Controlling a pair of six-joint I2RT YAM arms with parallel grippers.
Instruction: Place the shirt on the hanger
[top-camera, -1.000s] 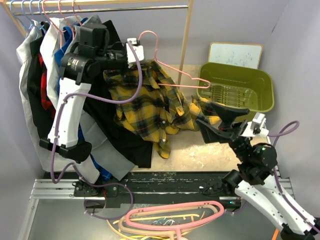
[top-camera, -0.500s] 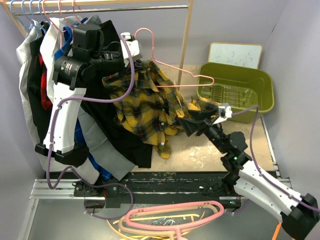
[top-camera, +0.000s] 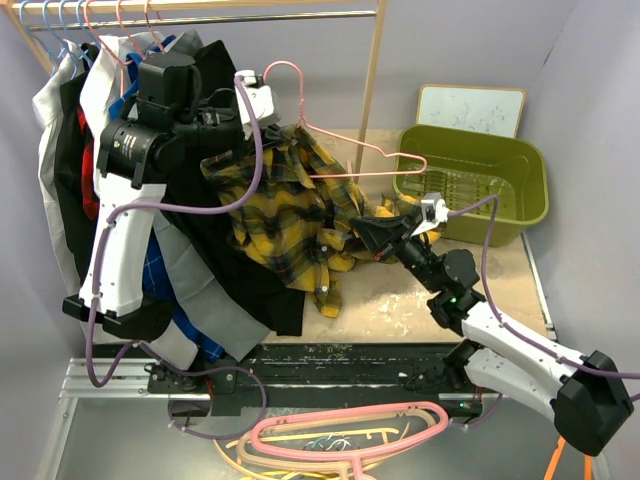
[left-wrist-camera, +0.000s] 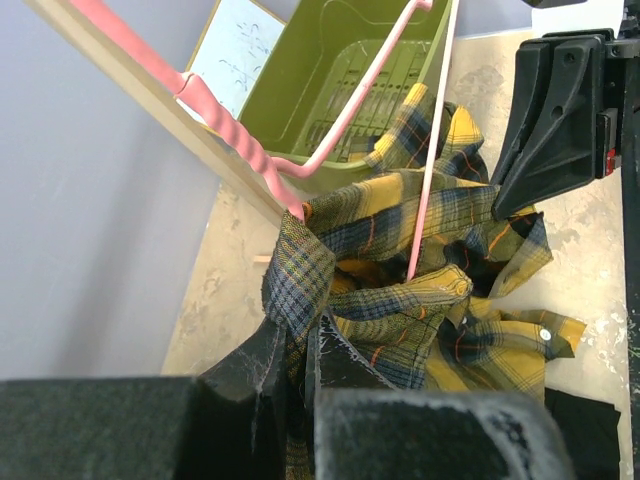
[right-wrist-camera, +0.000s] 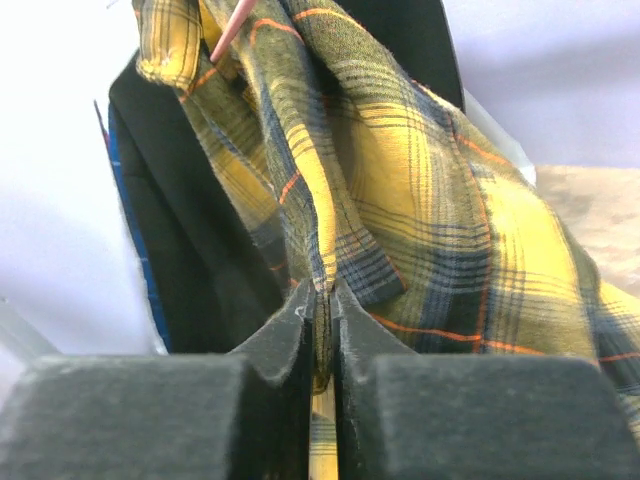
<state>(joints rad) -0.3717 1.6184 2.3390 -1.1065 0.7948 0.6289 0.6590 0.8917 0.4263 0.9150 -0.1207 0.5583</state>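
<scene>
— Where does the yellow and black plaid flannel shirt (top-camera: 290, 215) sit against the left hand (top-camera: 255, 100)?
— Bunched right in it. In the left wrist view the two fingers (left-wrist-camera: 340, 370) are pressed together on a twist of plaid. The rest of the cloth spills away beyond the fingertips.
— And the thin pink wire hanger (top-camera: 380, 150)?
— Its wire runs out of that same twist, away from the left hand, toward the olive-green plastic bin (top-camera: 500, 160). I cannot tell whether the wire itself is pinched too, because cloth covers the spot.
— The right hand (top-camera: 362, 232)?
— Closed as well, nipping a thin fold of the shirt. In its own wrist view the plaid rises from between the fingertips and fills most of the frame, with a black garment (right-wrist-camera: 190, 230) behind it.
— What does the overhead view add?
— The whole span. The shirt hangs from the left hand and is slung across to the right hand, with more of it trailing lower toward the sandy desk (top-camera: 400, 300). The hanger's hook stands just above the left hand, beside the hung clothes (top-camera: 70, 150).
</scene>
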